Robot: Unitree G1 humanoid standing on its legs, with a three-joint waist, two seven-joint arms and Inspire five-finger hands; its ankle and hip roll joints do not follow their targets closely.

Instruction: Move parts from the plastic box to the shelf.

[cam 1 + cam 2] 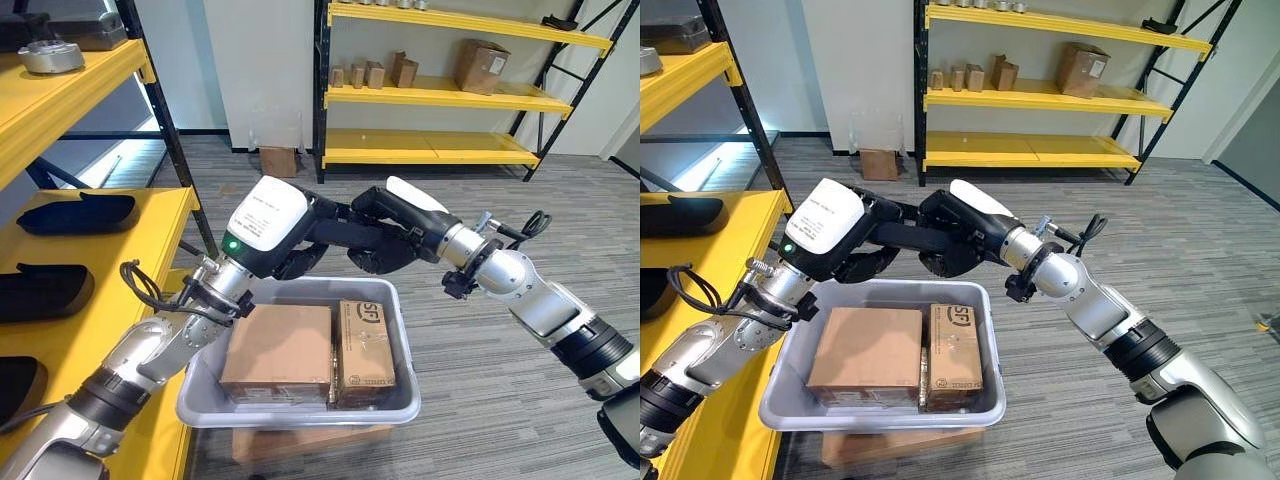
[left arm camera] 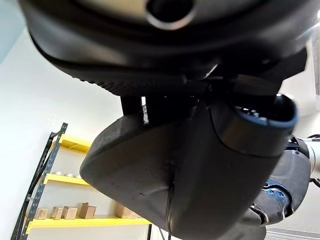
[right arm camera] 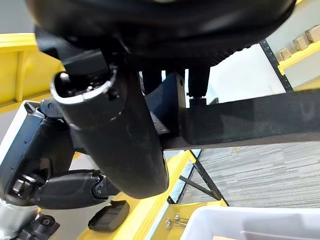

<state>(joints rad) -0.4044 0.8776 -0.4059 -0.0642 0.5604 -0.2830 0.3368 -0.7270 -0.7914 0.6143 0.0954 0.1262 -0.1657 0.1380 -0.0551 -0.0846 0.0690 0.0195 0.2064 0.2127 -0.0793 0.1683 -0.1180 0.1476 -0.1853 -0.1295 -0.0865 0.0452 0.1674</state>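
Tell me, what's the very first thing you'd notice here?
Both robot hands meet above the grey plastic box: the left hand and the right hand together hold a long dark part in the air. Below them, two cardboard boxes lie side by side in the plastic box. More dark parts lie on the yellow shelf to the robot's left.
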